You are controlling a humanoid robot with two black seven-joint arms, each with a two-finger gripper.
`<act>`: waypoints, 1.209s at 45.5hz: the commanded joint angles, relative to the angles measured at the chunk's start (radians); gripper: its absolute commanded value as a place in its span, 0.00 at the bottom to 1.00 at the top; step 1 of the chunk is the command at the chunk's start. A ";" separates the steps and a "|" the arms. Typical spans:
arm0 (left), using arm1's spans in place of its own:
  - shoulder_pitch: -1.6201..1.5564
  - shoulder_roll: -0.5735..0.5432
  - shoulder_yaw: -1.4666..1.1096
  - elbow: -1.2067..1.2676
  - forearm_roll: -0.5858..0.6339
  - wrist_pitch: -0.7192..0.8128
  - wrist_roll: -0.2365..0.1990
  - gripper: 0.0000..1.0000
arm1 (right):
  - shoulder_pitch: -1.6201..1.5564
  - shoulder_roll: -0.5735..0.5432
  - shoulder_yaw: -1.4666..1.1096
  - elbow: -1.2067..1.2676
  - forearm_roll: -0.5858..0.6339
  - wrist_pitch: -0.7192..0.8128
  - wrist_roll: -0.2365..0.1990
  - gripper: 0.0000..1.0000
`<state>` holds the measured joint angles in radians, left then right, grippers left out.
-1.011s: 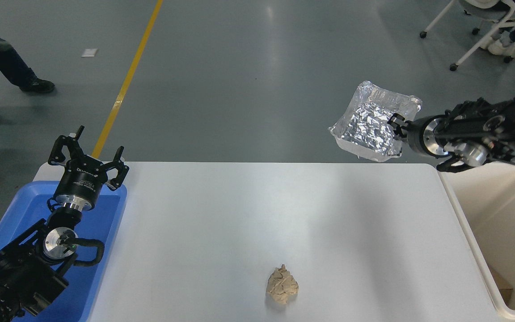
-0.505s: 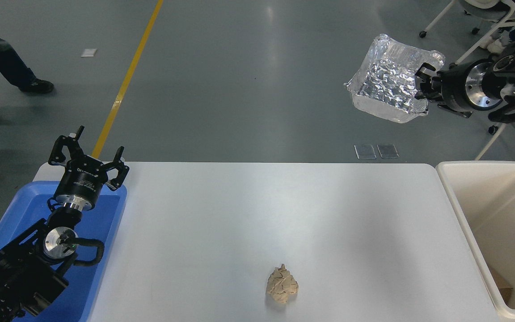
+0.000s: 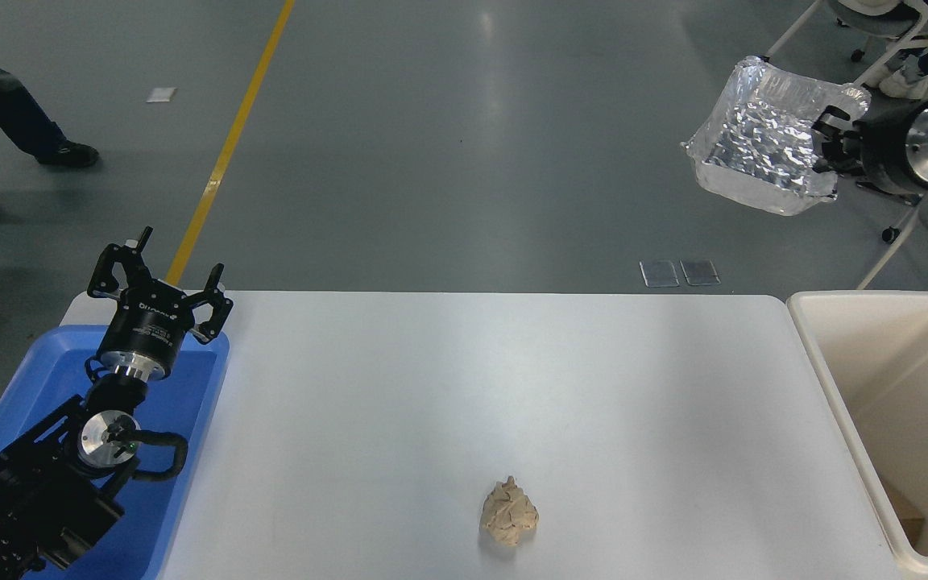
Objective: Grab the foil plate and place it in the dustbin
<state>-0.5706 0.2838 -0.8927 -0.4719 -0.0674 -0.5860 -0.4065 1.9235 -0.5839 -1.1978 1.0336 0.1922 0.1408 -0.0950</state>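
Note:
The shiny crinkled foil plate (image 3: 770,138) hangs high in the air at the upper right, tilted, beyond the table's far right corner. My right gripper (image 3: 828,138) comes in from the right edge and is shut on the plate's right rim. The cream-white dustbin (image 3: 834,387) stands at the table's right end, below and to the right of the plate. My left gripper (image 3: 159,282) is parked open at the lower left, above the blue tray.
A crumpled tan paper ball (image 3: 509,521) lies on the white table (image 3: 464,387) near the front. A shallow blue tray (image 3: 182,419) sits at the left end. A person's legs (image 3: 5,105) are at the upper left. Chair frames (image 3: 875,48) stand at the upper right.
My right gripper has lifted the foil plate up and carried it to the right, from just above the table's far edge to high near the right edge. The left arm has not moved.

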 commanded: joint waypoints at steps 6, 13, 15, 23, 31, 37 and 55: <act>0.000 0.000 0.000 0.001 -0.002 0.000 0.000 0.99 | -0.293 -0.065 -0.077 -0.349 0.006 -0.010 -0.002 0.00; 0.000 0.000 -0.002 0.001 0.000 0.000 0.000 0.99 | -0.434 -0.083 -0.054 -0.463 0.016 -0.017 -0.002 0.00; 0.000 0.000 -0.002 -0.001 0.000 0.000 0.000 0.99 | -0.461 -0.094 -0.039 -0.475 0.016 -0.027 -0.002 0.00; 0.000 0.000 0.000 -0.001 0.000 0.000 0.000 0.99 | -0.621 -0.106 0.047 -0.515 0.016 -0.139 -0.002 0.00; 0.000 0.000 0.000 -0.001 0.000 0.000 0.000 0.99 | -0.799 -0.103 0.150 -0.564 0.018 -0.268 -0.002 0.00; 0.000 0.000 0.000 0.001 0.000 0.000 0.000 0.99 | -0.922 -0.096 0.247 -0.595 0.018 -0.331 -0.002 0.00; 0.000 0.000 0.000 0.001 0.000 0.000 0.000 0.99 | -1.198 -0.002 0.468 -0.750 0.018 -0.346 0.000 0.00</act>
<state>-0.5706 0.2838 -0.8929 -0.4714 -0.0679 -0.5859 -0.4065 0.8864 -0.6326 -0.8494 0.3676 0.2100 -0.1826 -0.0964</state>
